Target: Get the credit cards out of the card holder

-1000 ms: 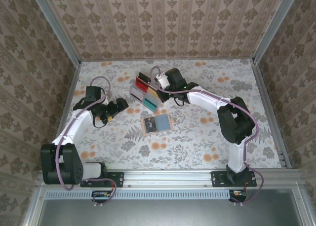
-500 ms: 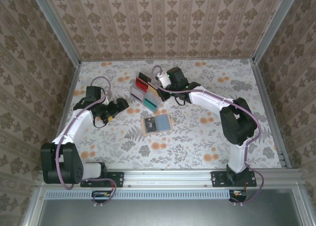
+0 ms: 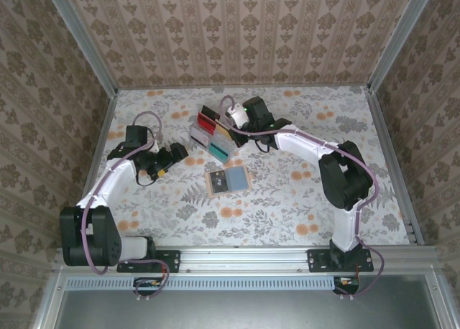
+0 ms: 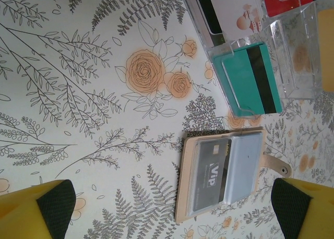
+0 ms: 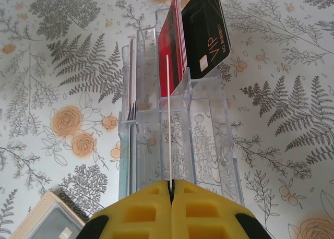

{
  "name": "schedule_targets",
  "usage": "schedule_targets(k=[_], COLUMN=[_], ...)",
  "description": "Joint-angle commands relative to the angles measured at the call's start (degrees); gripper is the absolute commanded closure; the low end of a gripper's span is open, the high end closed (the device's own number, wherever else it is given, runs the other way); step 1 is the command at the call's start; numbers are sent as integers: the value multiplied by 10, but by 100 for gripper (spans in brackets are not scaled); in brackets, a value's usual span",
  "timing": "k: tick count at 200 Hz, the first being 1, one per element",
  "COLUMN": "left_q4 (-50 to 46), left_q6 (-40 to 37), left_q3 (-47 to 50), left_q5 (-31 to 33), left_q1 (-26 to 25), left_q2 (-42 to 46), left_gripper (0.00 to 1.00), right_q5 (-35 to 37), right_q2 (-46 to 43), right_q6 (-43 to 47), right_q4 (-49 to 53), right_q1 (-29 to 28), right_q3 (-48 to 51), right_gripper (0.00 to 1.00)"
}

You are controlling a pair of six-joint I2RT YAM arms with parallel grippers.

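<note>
Patterned brown wallpaper walls (image 3: 237, 27) enclose a floral tabletop (image 3: 287, 200) — aluminium-framed, apparently.

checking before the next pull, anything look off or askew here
Nothing spilled or damaged. The card holder lies open, slightly askew, a grey VIP card still in its pocket. The right gripper, jaws shut, holds a thin card edge-on at the clear stand.

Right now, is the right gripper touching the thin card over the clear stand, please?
Touching. The right wrist view shows the right gripper shut on the thin card, pinched edge-on.
</note>
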State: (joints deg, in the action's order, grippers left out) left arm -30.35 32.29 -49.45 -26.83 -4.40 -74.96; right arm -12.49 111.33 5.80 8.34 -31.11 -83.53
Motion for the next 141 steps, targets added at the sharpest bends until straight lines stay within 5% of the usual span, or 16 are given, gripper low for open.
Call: schedule_targets(k=[1,70,112,141], left_q4=[6,6,8,8], left_q6=[-3,-5,-8,-9], left_q3=[9,11,10,10], left_q5=[-11,-15,-22,-25], left_q1=[5,5,5,5], left_q2=[-3,-3,-2,2], left_gripper=[0,0,0,0], right_q5=[4,-12,-27,-13], right_q2=[21,33,23,-12], right_q6=[24,29,15,-17], right_q4=[22,37,63,68], right_q1=[3,3,3,0], right_q3=[-26,-25,-39,-39], right_gripper=[100,100,76,69])
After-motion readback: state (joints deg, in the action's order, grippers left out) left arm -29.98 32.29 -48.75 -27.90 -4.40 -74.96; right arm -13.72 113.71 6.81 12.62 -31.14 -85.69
